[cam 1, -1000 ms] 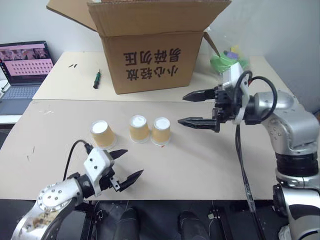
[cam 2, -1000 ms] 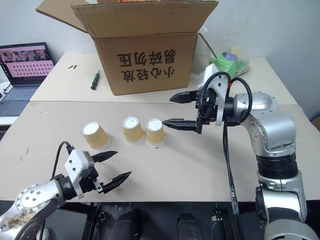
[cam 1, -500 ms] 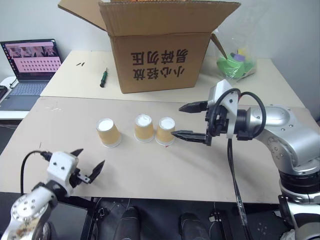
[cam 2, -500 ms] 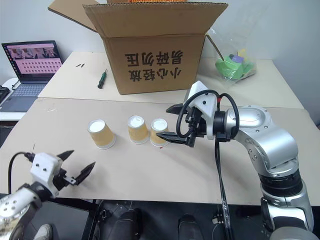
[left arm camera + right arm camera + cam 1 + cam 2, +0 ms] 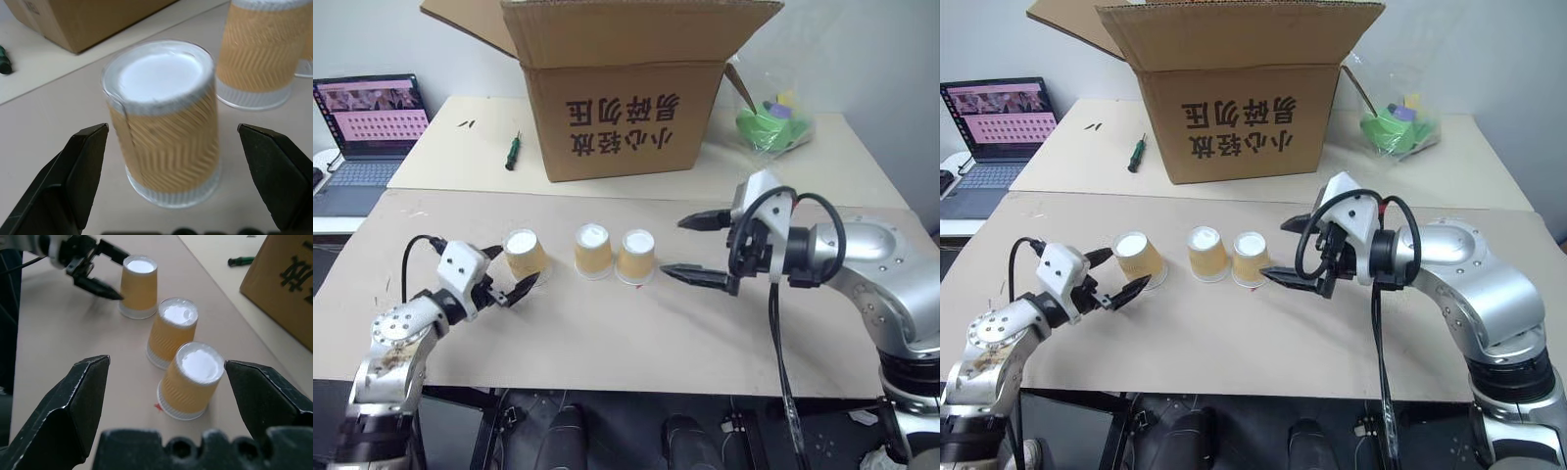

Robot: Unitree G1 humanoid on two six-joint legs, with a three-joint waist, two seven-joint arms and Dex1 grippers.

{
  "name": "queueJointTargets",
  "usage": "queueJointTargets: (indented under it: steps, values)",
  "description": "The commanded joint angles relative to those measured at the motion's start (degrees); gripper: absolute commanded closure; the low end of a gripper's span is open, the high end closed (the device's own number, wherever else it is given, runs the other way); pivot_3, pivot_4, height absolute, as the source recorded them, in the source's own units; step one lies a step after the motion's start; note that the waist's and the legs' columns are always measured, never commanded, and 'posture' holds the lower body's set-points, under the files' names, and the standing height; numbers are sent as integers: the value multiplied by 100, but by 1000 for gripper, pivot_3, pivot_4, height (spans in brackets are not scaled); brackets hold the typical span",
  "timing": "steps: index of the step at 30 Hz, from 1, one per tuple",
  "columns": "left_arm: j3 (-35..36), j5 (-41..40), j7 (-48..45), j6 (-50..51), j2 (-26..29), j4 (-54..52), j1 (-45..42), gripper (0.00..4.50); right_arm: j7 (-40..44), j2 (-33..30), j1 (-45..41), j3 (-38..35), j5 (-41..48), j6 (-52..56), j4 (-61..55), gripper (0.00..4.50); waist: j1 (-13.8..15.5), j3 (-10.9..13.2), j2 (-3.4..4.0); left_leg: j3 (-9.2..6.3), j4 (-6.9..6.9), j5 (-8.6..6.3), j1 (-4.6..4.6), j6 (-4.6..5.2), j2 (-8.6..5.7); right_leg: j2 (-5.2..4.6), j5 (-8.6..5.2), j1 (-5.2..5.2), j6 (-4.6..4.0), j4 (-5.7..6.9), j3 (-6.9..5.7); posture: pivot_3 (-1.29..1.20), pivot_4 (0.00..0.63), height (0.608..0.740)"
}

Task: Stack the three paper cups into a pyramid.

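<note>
While the left gripper (image 5: 509, 274) stands at the left cup (image 5: 526, 257), its two black fingers are spread wide, one on each side of that cup. The left wrist view shows a clear gap between each fingertip and the cup wall; nothing is held or touched. The cup sits between the tips, upside down with its white base up.

Count of cups: three, all inverted on the tan table (image 5: 607, 333), in a row running from nine o'clock to three o'clock across the near board. The left cup stands apart from the other two. The middle cup (image 5: 592, 251) and the right cup (image 5: 635, 257) stand just beside each other; whether they touch cannot be told. No cup is on top of another.

At three o'clock of the right cup, the right gripper (image 5: 700, 250) hangs above the table with its fingers wide apart and empty. Its lower finger (image 5: 695, 277) points toward the right cup and stops just short of it.

Count of other items: one large cardboard box (image 5: 622, 88) at twelve o'clock of the row, printed side facing the camera; one green-handled screwdriver (image 5: 512, 151) at eleven o'clock; one open laptop (image 5: 367, 122) at ten o'clock; one clear bag of green contents (image 5: 773, 122) at one o'clock.
</note>
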Motion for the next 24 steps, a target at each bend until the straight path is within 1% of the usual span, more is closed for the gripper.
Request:
queueJointTargets:
  steps: [1,5,16,17,18,20,21,24]
  values:
    - [-20,-94,-5,4,-65,52,-366,0,-69,-123,119,-150,2,-96,-155,42,1,0,0,0,0,0,0,0,0,1,0,1,0,0,-1,0,150,705]
    - [-34,-221,38,258,-179,49,-628,0,-111,-114,172,-127,2,-124,-167,42,-5,0,0,-1,3,0,0,0,0,2,0,1,1,4,-1,0,150,705]
    - [-27,-228,72,378,-292,45,-542,0,-170,-176,66,-229,17,-184,-26,42,-4,0,0,-2,4,0,1,0,0,2,1,4,3,3,-1,0,150,705]
    - [-25,-226,72,391,-294,42,-537,500,-175,-173,48,-227,16,-187,-12,0,-4,0,0,-2,4,0,1,0,0,2,1,4,3,3,-1,0,150,705]
    - [-26,-226,77,413,-294,40,-535,644,-177,-172,36,-224,10,-193,1,0,-4,0,0,-2,4,0,1,0,0,2,1,4,3,3,-1,0,150,705]
    - [-32,-222,86,430,-296,34,-540,1386,-178,-171,20,-218,7,-197,24,0,-4,0,-1,-2,4,0,1,0,0,2,1,4,3,3,-1,0,150,705]
    - [-44,-210,93,434,-296,30,-545,1689,-180,-171,12,-217,11,-198,32,0,-4,0,0,-2,4,0,1,0,0,2,1,4,3,3,-1,0,150,705]
    - [-64,-184,129,429,-308,34,-591,1689,-196,-157,-15,-209,11,-203,68,0,-4,0,0,-2,4,0,1,0,0,2,1,4,3,3,-1,0,150,705]
